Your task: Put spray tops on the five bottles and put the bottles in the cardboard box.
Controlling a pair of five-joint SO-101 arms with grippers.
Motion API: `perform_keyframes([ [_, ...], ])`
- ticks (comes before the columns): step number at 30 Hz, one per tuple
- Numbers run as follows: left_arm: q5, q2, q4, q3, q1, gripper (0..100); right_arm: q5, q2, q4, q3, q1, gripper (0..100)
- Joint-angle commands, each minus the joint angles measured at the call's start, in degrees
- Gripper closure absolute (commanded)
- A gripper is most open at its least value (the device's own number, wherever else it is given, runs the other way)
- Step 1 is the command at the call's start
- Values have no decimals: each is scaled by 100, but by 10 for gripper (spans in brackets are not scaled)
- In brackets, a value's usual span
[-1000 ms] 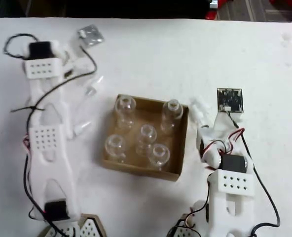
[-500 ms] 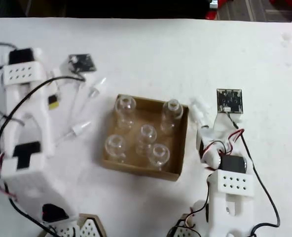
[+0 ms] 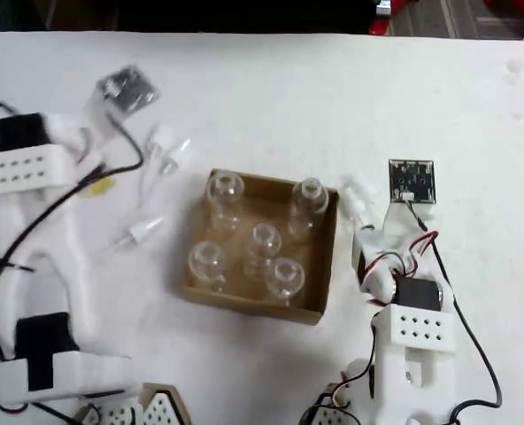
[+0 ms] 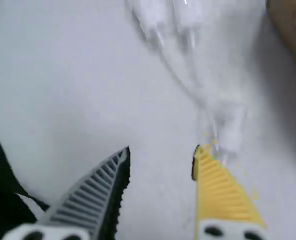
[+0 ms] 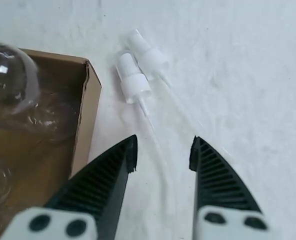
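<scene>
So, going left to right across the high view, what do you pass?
Left arm's white wrist block → loose spray tops → cardboard box holding five bottles → two more spray tops → circuit board on the right arm.

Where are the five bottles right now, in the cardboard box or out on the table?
Inside the cardboard box: the high view shows all five bottles standing upright between its walls.
</scene>
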Motion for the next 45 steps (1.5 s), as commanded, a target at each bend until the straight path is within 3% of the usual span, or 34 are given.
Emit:
perform_keyframes([
  [1, 1310, 374, -958, -79, 831, 804, 18, -40, -127, -26, -13, 847],
  [4, 1837, 1095, -1407, -422, 1015, 804, 18, -40, -127, -26, -22, 847],
  [8, 2400, 2466, -1363, -1837, 989, 804, 18, -31, -127, -26, -31, 847],
  [19, 3156, 6580, 202, -7305, 866, 805, 18, -31, -127, -18, -48, 847],
  [24, 3525, 7996, 352, -9380, 769, 805, 18, -31, -127, -18, -48, 847],
  [29, 3534, 8365, -26, -9125, 760, 804, 18, -31, -127, -18, -48, 847],
  [35, 3464, 8321, 281, -8993, 690, 805, 18, -31, -127, -18, -48, 847],
  [37, 3209, 8321, 440, -8993, 699, 823, 18, -31, -127, -18, -48, 847],
  [42, 2576, 8312, 677, -9002, 769, 982, 18, -31, -127, -18, -48, 847],
  [45, 2101, 8303, 985, -9011, 875, 975, 18, -31, -127, -18, -48, 847],
])
